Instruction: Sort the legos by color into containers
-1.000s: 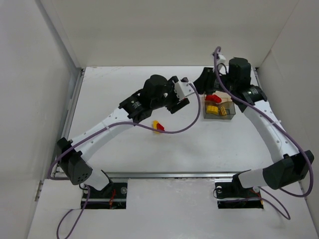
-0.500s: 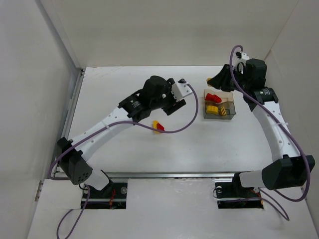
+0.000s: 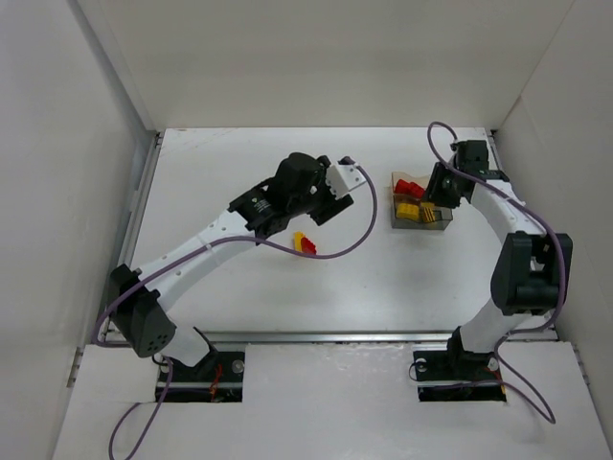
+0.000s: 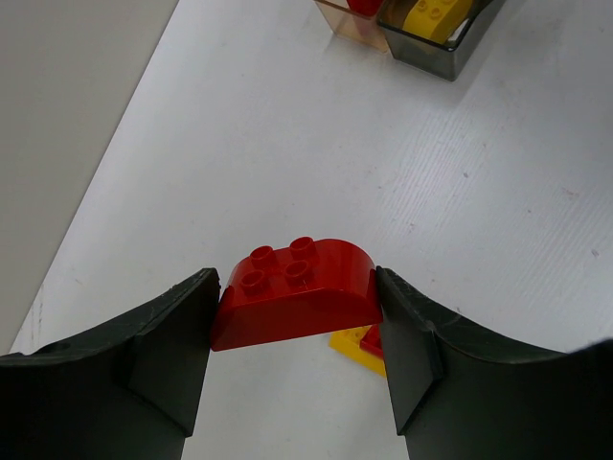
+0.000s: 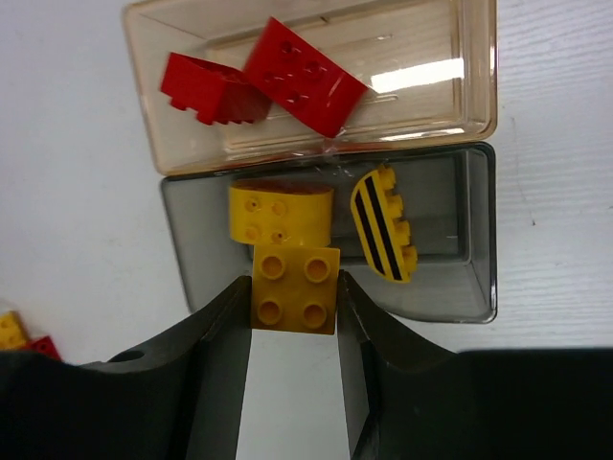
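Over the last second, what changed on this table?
The right arm folded back toward its base, bringing the right gripper, shut on a yellow brick, to the grey tub's edge. The left gripper, shut on a red brick, barely shifted. Both tubs and the loose red-and-yellow clump stayed put.

No text, label, brand, number or sign is legible in any view. The curved yellow plastic brick (image 5: 383, 225), lying in the grey translucent plastic tub (image 5: 450, 280), carries plain black stripes only, without characters.
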Motion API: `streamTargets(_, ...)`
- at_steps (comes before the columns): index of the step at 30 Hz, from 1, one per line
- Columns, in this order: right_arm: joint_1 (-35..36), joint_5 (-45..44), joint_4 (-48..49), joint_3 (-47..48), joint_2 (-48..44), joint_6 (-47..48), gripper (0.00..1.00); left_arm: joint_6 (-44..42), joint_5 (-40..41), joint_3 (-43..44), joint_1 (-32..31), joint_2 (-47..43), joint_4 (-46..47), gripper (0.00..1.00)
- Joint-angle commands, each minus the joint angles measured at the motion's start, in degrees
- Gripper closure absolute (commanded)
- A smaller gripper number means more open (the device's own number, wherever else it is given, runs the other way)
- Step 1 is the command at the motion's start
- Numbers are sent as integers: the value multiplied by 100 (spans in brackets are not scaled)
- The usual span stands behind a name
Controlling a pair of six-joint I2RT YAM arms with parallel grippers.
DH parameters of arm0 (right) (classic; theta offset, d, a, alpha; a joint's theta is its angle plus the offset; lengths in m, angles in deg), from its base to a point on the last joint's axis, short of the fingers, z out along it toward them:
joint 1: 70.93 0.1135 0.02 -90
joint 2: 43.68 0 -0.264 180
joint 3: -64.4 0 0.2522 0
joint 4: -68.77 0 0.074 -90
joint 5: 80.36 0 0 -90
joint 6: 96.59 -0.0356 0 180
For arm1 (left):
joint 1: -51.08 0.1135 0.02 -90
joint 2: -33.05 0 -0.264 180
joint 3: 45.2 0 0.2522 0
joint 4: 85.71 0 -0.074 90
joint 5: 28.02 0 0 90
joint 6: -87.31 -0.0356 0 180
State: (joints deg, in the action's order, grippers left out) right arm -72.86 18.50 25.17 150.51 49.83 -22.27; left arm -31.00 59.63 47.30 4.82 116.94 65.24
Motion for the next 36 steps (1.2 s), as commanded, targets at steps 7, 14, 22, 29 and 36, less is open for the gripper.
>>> streamTargets(7,-53,-446,-100,253,413,215,45,81,209,-148,3,-383,290,100)
streamTargets(14,-53,132,22,366,-166,320,0,81,209,-148,3,-383,342,100)
streamTargets(22,544,1783,812,420,-1826,820,0,-191,-63,36,3,-330,561,100)
streamTargets(29,1273,3148,1288,682,-2118,602,0,-955,-1046,475,3,-154,273,100)
streamTargets(36,2100,3226,1569,622,-1881,601,0,-1334,-1180,423,-269,-268,298,100)
